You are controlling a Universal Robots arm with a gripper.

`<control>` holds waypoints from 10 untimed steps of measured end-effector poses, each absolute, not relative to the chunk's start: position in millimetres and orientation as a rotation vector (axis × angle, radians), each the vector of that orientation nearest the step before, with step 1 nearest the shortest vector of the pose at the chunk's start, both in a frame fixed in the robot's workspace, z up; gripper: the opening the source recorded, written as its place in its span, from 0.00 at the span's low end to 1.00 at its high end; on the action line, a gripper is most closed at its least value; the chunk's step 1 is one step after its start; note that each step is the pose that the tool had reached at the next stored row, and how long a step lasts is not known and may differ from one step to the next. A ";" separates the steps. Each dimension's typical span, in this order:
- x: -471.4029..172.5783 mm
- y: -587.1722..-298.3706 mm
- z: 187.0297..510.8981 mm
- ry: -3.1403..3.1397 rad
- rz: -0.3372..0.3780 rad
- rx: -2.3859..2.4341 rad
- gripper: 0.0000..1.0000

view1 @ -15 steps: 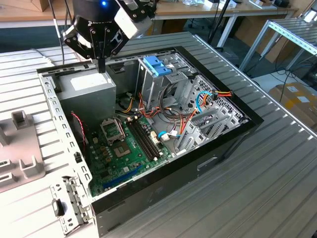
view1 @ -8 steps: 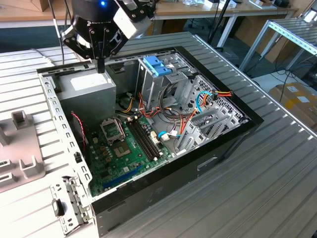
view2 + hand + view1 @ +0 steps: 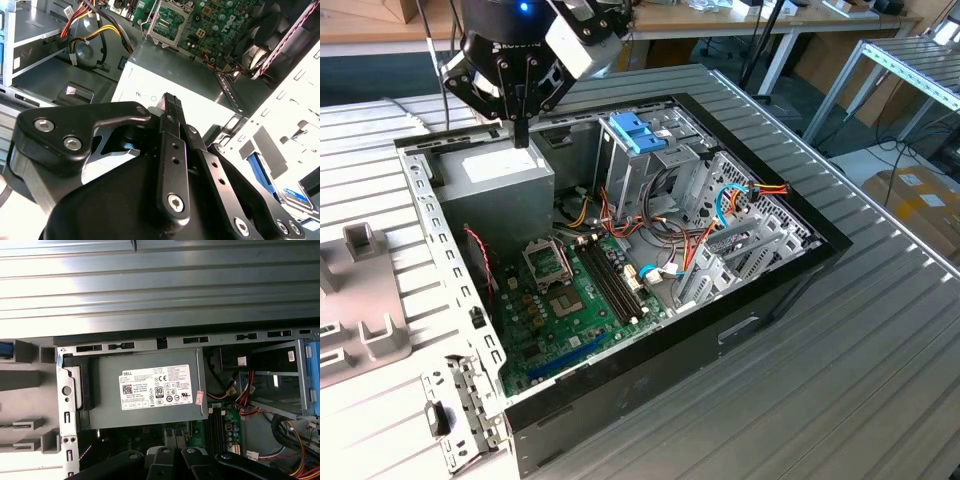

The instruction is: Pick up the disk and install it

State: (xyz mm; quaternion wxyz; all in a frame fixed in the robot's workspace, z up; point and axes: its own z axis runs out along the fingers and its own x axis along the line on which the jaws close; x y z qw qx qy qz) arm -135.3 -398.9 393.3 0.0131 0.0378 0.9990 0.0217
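My gripper (image 3: pixel 522 132) hangs above the far left corner of the open computer case (image 3: pixel 790 265), over the grey power supply (image 3: pixel 498 178). Its dark fingers (image 3: pixel 171 107) meet at one tip and hold nothing. The disk (image 3: pixel 295 194), a flat labelled drive in a blue frame, lies just past the case's white perforated side rail (image 3: pixel 280 125) in the second wrist view, partly cut off by the picture's edge. In the first wrist view the power supply (image 3: pixel 150 390) lies straight below the gripper.
The motherboard (image 3: pixel 575 300) fills the case floor on the exterior view's left. The metal drive cage (image 3: pixel 650 165), topped by a light-blue plastic piece (image 3: pixel 638 130), stands at the back with bundled cables (image 3: pixel 665 235). A white fixture with grey holders (image 3: pixel 360 240) sits left of the case.
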 end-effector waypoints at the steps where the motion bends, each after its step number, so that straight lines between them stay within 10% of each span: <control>1: -135.7 -398.9 393.3 3.112 0.068 0.118 0.11; 10: -138.2 -398.9 393.3 3.112 0.068 0.118 0.11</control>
